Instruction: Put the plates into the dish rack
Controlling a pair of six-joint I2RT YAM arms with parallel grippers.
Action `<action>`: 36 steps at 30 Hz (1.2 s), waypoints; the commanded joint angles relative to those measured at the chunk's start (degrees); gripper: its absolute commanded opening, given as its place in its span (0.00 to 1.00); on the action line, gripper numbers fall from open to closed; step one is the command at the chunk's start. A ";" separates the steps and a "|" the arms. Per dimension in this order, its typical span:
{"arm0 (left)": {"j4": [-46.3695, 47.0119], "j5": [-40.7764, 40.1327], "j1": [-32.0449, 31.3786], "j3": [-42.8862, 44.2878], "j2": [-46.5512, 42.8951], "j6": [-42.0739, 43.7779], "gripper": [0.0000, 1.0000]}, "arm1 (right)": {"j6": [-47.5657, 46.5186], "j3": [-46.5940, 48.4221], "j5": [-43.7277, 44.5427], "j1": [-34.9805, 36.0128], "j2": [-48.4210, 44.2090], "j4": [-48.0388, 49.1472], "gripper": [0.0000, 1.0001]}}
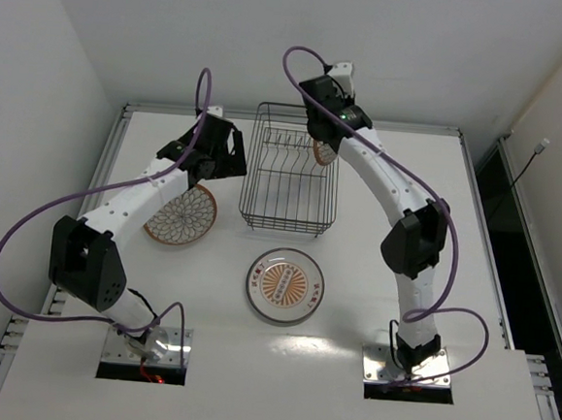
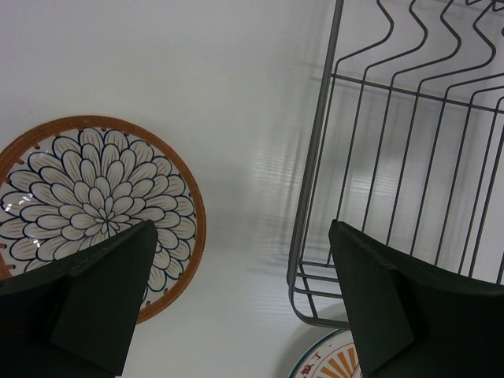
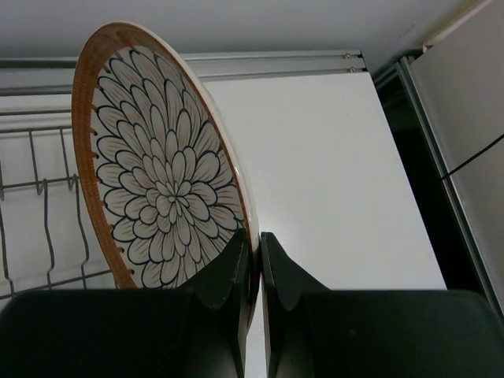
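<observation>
Pinching brown-rimmed floral ceramic plate (image 3: pixel 165 181) on edge, right fingers (image 3: pixel 228 283) clenched, at 2 o'clock corner of black wire dish rack (image 2: pixel 312 157); left fingers (image 2: pixel 102 299) released, hovering at rack's 9 o'clock.

A white surface (image 1: pixel 216 292) lay edged by a metal rail (image 1: pixel 414 129) on its far side. White walls (image 1: pixel 39 65) stood left and far. A dark cable (image 1: pixel 530 163) hung at right.
</observation>
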 commanded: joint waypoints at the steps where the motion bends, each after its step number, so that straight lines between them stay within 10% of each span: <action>1: 0.80 0.11 0.27 1.54 0.37 -0.82 0.90 | -3.63 6.11 8.00 2.30 0.53 9.47 0.00; 36: 0.27 0.64 0.27 2.07 0.37 -0.82 0.90 | -23.93 0.66 23.39 7.93 5.01 30.55 0.00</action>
